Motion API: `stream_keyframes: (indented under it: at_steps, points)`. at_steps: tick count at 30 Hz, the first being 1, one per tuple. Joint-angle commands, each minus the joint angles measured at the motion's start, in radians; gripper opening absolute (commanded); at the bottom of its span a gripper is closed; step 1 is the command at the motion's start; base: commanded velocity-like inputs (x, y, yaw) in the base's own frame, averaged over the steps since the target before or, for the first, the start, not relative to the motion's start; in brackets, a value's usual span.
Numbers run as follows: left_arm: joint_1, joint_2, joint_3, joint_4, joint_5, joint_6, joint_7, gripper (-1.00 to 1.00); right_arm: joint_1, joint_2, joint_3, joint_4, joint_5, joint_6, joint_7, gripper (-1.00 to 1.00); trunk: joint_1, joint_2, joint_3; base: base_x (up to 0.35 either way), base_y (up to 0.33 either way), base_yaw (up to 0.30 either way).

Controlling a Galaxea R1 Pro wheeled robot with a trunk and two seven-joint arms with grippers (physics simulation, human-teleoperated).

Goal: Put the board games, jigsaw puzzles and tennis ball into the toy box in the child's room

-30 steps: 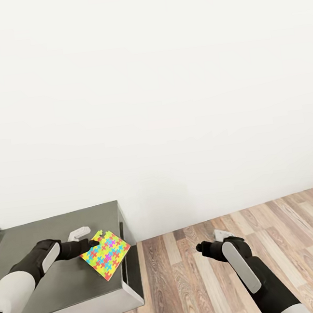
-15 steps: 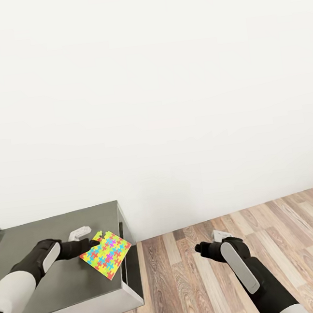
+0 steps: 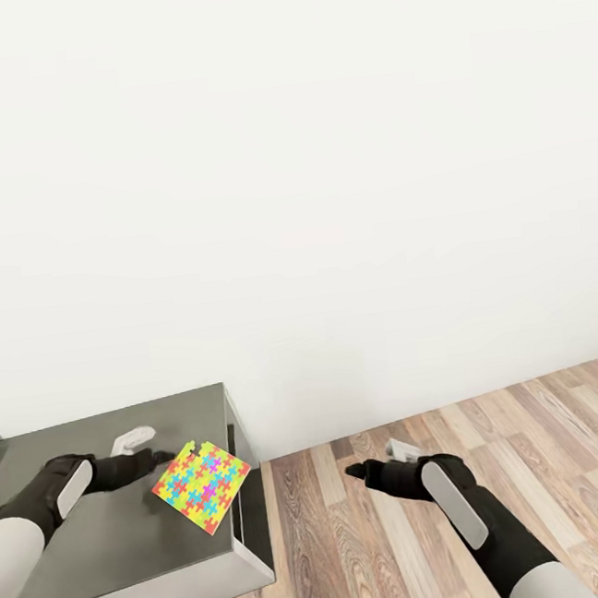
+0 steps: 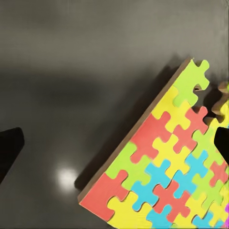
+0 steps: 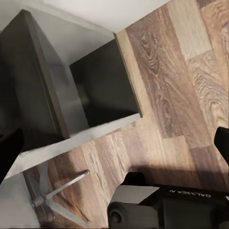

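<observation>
Lying flat on the grey table (image 3: 103,535), multicoloured jigsaw puzzle (image 3: 201,486); left gripper (image 3: 165,457) spread, empty

Multicoloured jigsaw puzzle (image 3: 203,487), grey table (image 3: 114,552)

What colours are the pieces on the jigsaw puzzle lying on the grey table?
The jigsaw puzzle has interlocking yellow, red, green and light-blue pieces, clearest in the left wrist view.

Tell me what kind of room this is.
Probably a room in a home, perhaps a child's: a colourful jigsaw puzzle lies on a dark grey table beside a plain white wall, over a wood-plank floor.
</observation>
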Motion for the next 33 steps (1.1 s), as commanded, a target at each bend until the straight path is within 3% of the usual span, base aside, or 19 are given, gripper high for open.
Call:
stream_keyframes:
  at_steps: [1,2,8,15,19,23,26,27,29,30,31,33]
  points:
    - [-0.001,0.005,-0.004,-0.002,0.003,0.005,-0.018,1.0,-0.01,-0.002,0.002,0.022,-0.01,-0.006,0.019,1.0,0.001,-0.002,-0.002,0.0,0.0,0.0]
    - [-0.002,0.013,-0.004,-0.004,0.002,0.007,-0.052,1.0,-0.03,-0.002,0.002,0.073,-0.01,-0.019,0.063,1.0,0.001,-0.002,-0.002,0.0,0.0,0.0]
    - [-0.004,0.051,-0.004,-0.023,0.0,0.019,-0.126,1.0,-0.11,0.006,0.001,0.263,-0.009,-0.081,0.162,1.0,0.001,-0.002,-0.002,0.0,0.0,0.0]
    - [-0.005,0.112,-0.003,-0.124,0.006,0.118,-0.163,1.0,-0.139,0.01,0.0,0.319,-0.009,-0.108,0.251,1.0,0.001,-0.002,-0.002,0.0,0.0,0.0]
    - [-0.005,0.153,0.006,-0.196,0.008,0.182,-0.262,1.0,-0.142,0.011,-0.001,0.326,-0.01,-0.111,0.282,1.0,0.001,-0.002,-0.002,0.0,0.0,0.0]
    - [-0.004,0.194,0.012,-0.235,0.006,0.22,-0.469,1.0,-0.142,0.011,0.0,0.329,-0.01,-0.113,0.298,1.0,0.001,-0.002,-0.002,0.0,0.0,0.0]
    - [-0.002,0.233,0.013,-0.245,0.006,0.229,-0.672,1.0,-0.142,0.01,0.0,0.33,-0.011,-0.113,0.324,1.0,0.001,-0.002,-0.002,0.0,0.0,0.0]
    - [-0.001,0.24,0.013,-0.247,0.006,0.23,-0.714,1.0,-0.142,0.009,0.0,0.33,-0.011,-0.113,0.331,1.0,0.001,-0.002,-0.002,0.0,0.0,0.0]
    - [0.004,0.263,0.013,-0.25,0.006,0.229,-0.892,1.0,-0.142,0.004,-0.001,0.331,-0.011,-0.113,0.363,1.0,0.001,-0.002,-0.002,0.0,0.0,0.0]
    - [0.005,0.267,0.012,-0.251,0.006,0.228,-0.937,1.0,-0.142,0.003,-0.001,0.331,-0.012,-0.113,0.372,1.0,0.001,-0.002,-0.002,0.0,0.0,0.0]
    - [0.008,0.272,0.012,-0.253,0.005,0.226,-1.021,1.0,-0.142,0.001,-0.002,0.331,-0.012,-0.112,0.389,1.0,0.001,-0.002,-0.002,0.0,0.0,0.0]
    - [0.01,0.276,0.011,-0.257,0.005,0.224,-1.078,1.0,-0.142,0.0,-0.003,0.331,-0.013,-0.112,0.406,1.0,0.001,-0.002,-0.002,0.0,0.0,0.0]
